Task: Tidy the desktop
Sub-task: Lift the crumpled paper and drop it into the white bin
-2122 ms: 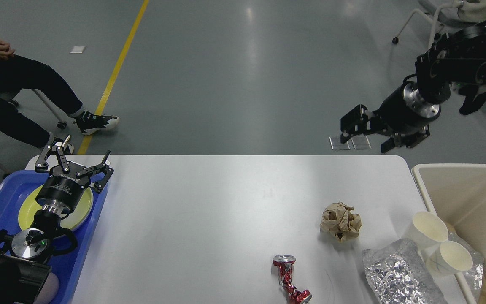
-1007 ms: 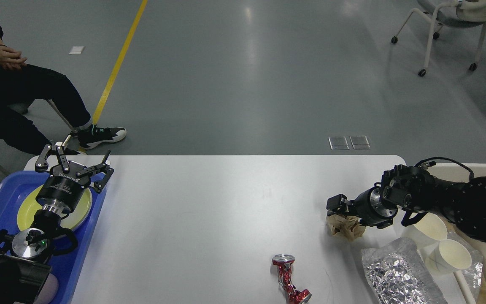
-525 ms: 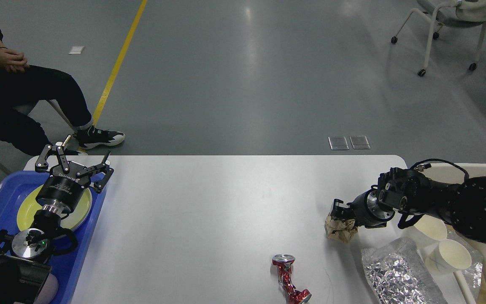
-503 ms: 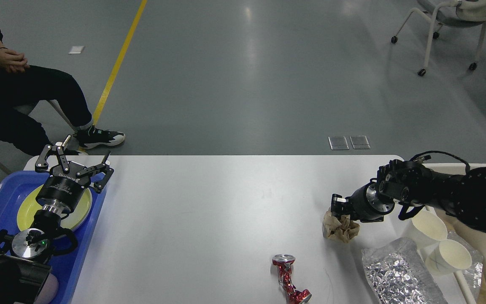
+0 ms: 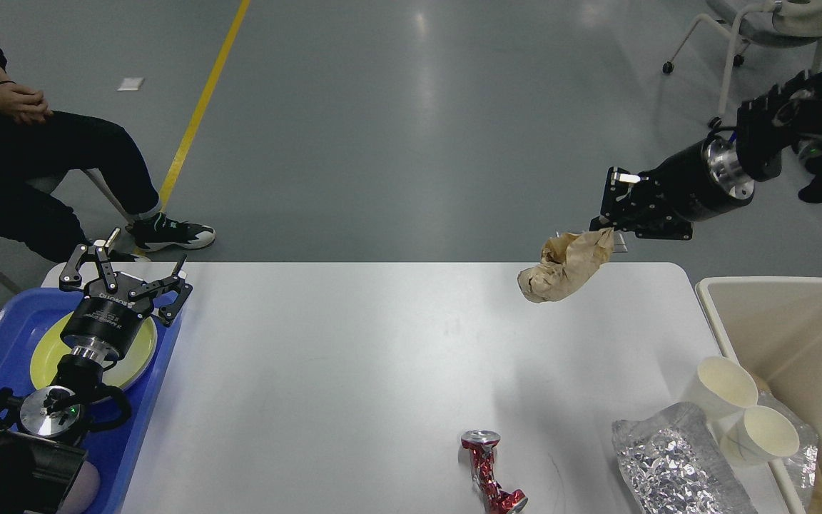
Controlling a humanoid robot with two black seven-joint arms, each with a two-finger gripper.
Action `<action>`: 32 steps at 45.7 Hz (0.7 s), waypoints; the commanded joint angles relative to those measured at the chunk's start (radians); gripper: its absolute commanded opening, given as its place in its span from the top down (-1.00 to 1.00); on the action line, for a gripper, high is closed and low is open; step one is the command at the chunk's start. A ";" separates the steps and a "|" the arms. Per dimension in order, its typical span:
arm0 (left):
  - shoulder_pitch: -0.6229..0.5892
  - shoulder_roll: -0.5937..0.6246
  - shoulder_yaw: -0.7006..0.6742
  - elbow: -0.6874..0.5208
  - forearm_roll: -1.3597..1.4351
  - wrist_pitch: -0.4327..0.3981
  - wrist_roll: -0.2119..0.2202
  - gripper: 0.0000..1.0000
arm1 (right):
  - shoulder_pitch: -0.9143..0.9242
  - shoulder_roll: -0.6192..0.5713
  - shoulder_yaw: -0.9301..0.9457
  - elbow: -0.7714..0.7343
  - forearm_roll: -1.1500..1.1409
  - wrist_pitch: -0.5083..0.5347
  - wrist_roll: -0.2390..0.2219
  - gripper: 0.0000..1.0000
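**Crumpled paper held above the bench's far right corner**

The bench [image 5: 354,357] is seen as a large, smooth white rectangular top with rounded far corners, filling the lower half of the head view and far wider than anything on it. Soft reflections and a faint shadow are shown on its surface.

The right hand [image 5: 614,214] is raised above the far right corner, its fingers clamped on the upper end of a crumpled brown paper ball [image 5: 564,265], which hangs clear of the surface.

The left hand [image 5: 129,268] is held over the near left side with its fingers spread apart and nothing between them. Beneath it a yellow-green plate [image 5: 140,353] lies in a blue plastic tray [image 5: 4,335] at the left edge of the bench.

Near the front edge a crushed red can [image 5: 488,471] lies on its side. To its right a crumpled sheet of silver foil [image 5: 671,464] is found, with two white paper cups [image 5: 743,410] just beside it, leaning against a beige bin [image 5: 789,314] at the right edge.

A seated person [image 5: 33,157] is seen at the far left.
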State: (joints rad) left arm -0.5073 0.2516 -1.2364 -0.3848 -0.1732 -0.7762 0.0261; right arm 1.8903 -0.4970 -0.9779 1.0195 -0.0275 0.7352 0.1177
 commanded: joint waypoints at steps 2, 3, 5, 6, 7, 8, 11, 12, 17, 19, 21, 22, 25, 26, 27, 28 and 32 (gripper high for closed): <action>0.000 0.000 0.000 0.000 -0.002 0.000 0.000 -0.93 | 0.090 -0.055 -0.008 0.028 0.000 0.012 0.000 1.00; 0.000 0.000 0.000 0.000 -0.002 0.000 0.000 -0.93 | 0.101 -0.061 -0.008 0.033 0.000 0.012 0.000 1.00; 0.001 0.000 0.000 0.000 0.000 0.000 0.000 -0.93 | 0.119 -0.075 -0.010 0.039 0.000 0.012 0.000 1.00; 0.001 0.000 0.000 0.000 0.000 0.000 0.000 -0.93 | 0.124 -0.080 -0.012 0.039 -0.002 0.012 0.000 1.00; 0.000 0.000 0.000 0.000 0.000 0.000 0.000 -0.93 | 0.125 -0.083 -0.015 0.039 -0.002 0.010 -0.001 1.00; 0.001 0.000 0.000 0.000 0.000 0.000 0.000 -0.93 | 0.125 -0.084 -0.019 0.036 -0.002 0.009 -0.001 1.00; 0.000 0.000 0.000 0.000 0.000 0.000 0.000 -0.93 | 0.106 -0.084 -0.028 0.024 -0.008 -0.005 -0.001 1.00; 0.000 0.000 0.000 0.000 0.000 0.000 0.000 -0.93 | 0.101 -0.084 -0.035 0.016 -0.008 -0.008 -0.003 1.00; 0.000 0.000 0.000 0.000 0.000 0.000 0.000 -0.93 | 0.020 -0.086 -0.082 -0.064 -0.005 -0.055 -0.003 1.00; 0.000 0.000 0.000 0.000 0.000 0.000 0.000 -0.93 | -0.025 -0.087 -0.097 -0.114 -0.005 -0.094 -0.003 1.00; 0.001 0.000 0.000 0.000 -0.002 0.000 0.000 -0.93 | -0.071 -0.094 -0.117 -0.171 -0.003 -0.129 -0.004 1.00; 0.000 0.000 0.000 0.000 0.000 0.000 0.000 -0.93 | -0.095 -0.097 -0.128 -0.199 -0.003 -0.147 -0.004 1.00; 0.000 0.000 0.000 0.000 0.000 0.000 0.000 -0.93 | -0.181 -0.113 -0.148 -0.272 -0.002 -0.203 -0.003 1.00; 0.000 0.000 0.000 0.000 0.000 0.000 0.000 -0.93 | -0.210 -0.120 -0.151 -0.292 -0.003 -0.218 -0.003 1.00; 0.000 0.000 0.000 0.000 0.000 0.000 0.000 -0.93 | -0.241 -0.124 -0.151 -0.312 -0.005 -0.233 -0.003 1.00; 0.001 0.000 0.000 0.000 0.000 0.000 0.000 -0.93 | -0.272 -0.129 -0.151 -0.331 -0.005 -0.250 -0.003 1.00; 0.001 0.000 0.000 0.000 0.000 0.000 0.000 -0.93 | -0.388 -0.140 -0.151 -0.397 -0.003 -0.306 -0.001 1.00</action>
State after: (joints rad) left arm -0.5074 0.2516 -1.2364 -0.3849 -0.1738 -0.7762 0.0261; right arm 1.6450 -0.6204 -1.1254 0.7099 -0.0308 0.5014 0.1145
